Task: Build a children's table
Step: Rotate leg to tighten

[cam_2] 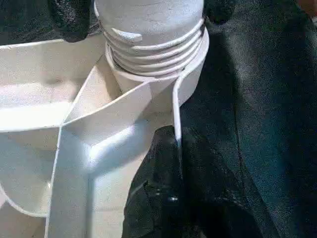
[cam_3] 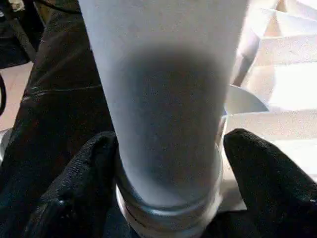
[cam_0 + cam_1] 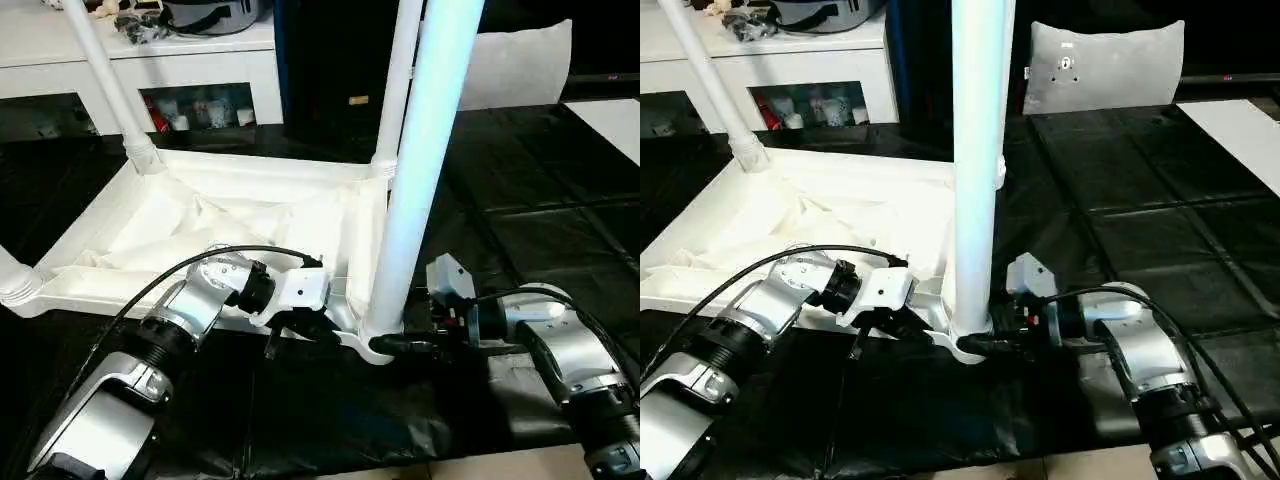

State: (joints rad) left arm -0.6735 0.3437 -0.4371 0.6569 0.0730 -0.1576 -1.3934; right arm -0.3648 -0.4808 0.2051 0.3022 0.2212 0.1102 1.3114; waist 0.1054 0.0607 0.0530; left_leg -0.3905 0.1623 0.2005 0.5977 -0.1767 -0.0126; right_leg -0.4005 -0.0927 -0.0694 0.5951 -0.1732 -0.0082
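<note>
The children's table lies upside down on the black cover, its white ribbed underside [image 3: 200, 165] facing up. Three legs stand in corner sockets: far left [image 3: 100, 70], far right [image 3: 400, 80] and near left [image 3: 12, 280]. The fourth leg [image 3: 420, 150] stands upright in the near right socket, its threaded end [image 1: 153, 44] showing above the socket's rim. My left gripper [image 3: 300, 335] is shut on the top's near rim beside that socket, one finger [image 1: 158, 198] pressed against the thin wall. My right gripper [image 3: 390, 345] straddles the leg's base, open, its fingers [image 2: 84, 183] on both sides of the tube [image 2: 163, 99].
A white cabinet [image 3: 150, 60] with cluttered shelves stands behind the table top. A pale cushion [image 3: 1105, 65] leans at the back right and a white board [image 3: 610, 120] lies at the right edge. The black cover [image 3: 520, 200] ends near the front, where pale floor [image 3: 480, 465] shows.
</note>
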